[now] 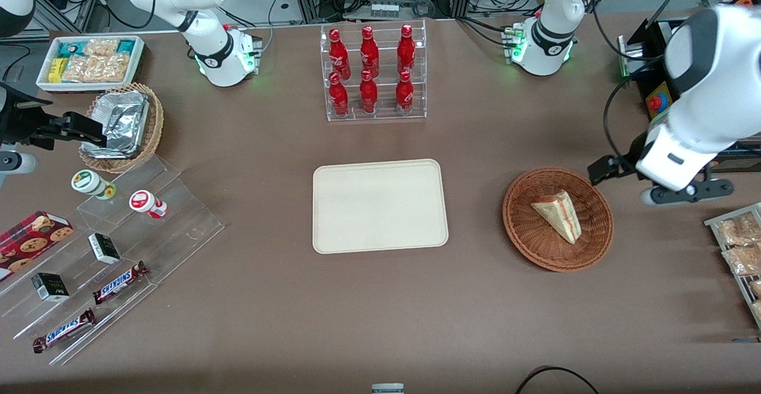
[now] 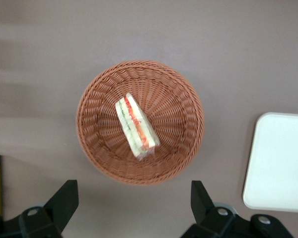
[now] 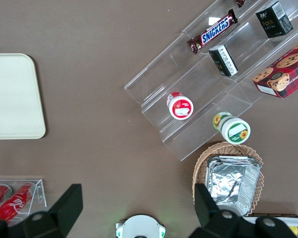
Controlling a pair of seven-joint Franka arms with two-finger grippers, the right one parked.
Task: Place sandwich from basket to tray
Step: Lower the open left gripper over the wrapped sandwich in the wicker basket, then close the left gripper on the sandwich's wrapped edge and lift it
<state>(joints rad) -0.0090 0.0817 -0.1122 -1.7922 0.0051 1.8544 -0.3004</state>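
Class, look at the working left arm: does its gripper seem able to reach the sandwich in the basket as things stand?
Probably yes. The gripper hangs open above the table just beside the basket, and the sandwich lies uncovered in it with nothing over it.

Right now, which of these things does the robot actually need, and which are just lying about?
Needed:
sandwich, lying in the reddish basket
cream tray, nothing on it
gripper, open, above the table beside the basket

Lying about:
cola bottle rack
foil containers
Snickers bars
cookie box
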